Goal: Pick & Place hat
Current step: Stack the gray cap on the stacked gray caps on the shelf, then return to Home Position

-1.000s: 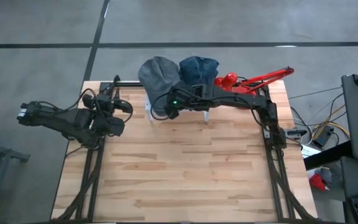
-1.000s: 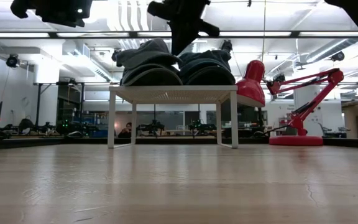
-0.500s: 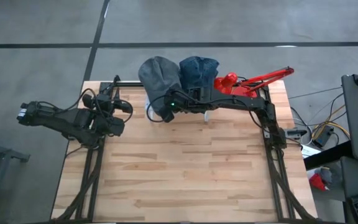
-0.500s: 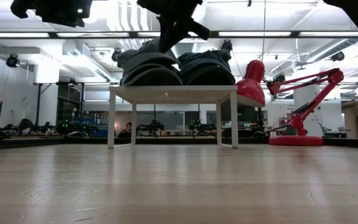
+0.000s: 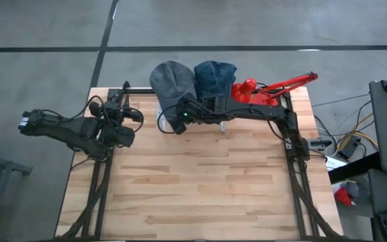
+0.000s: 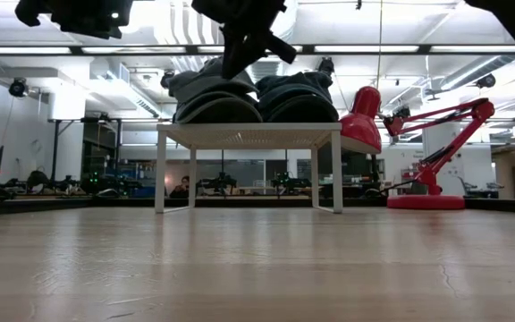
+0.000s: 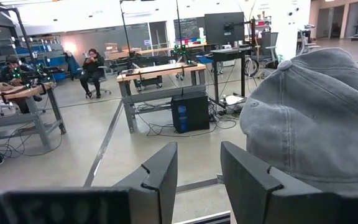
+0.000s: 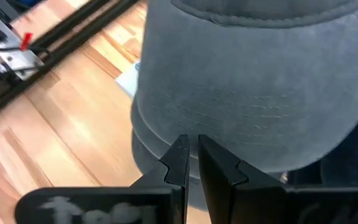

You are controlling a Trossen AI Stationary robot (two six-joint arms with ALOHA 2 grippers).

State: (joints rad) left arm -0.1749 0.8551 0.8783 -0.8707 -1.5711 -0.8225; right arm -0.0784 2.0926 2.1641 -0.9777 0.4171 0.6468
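A stack of grey hats and a stack of blue denim hats rest side by side on a small white stand at the table's far edge. My right gripper reaches in from the right. Its shut fingers point down over the top grey hat's brim, at the near side of the hat. In the low view the right gripper sits just above the grey hats. My left gripper is open and waits at the table's far left, with the grey hats off to one side. My right gripper has its shut fingers over the near edge of the top grey hat's brim, coming from above. The fingers themselves hide the spot, so I cannot tell whether they touch it. The hats still rest on the stand.
A red desk lamp stands at the far right, next to the blue hats. The wooden tabletop stretches toward the near edge in front of the stand. Beyond the table is a workshop with benches and seated people.
My right gripper has moved toward the table's left, from above the gap between the two stacks to above the top grey hat's brim, and has come down a little. Both stacks have stayed where they were.
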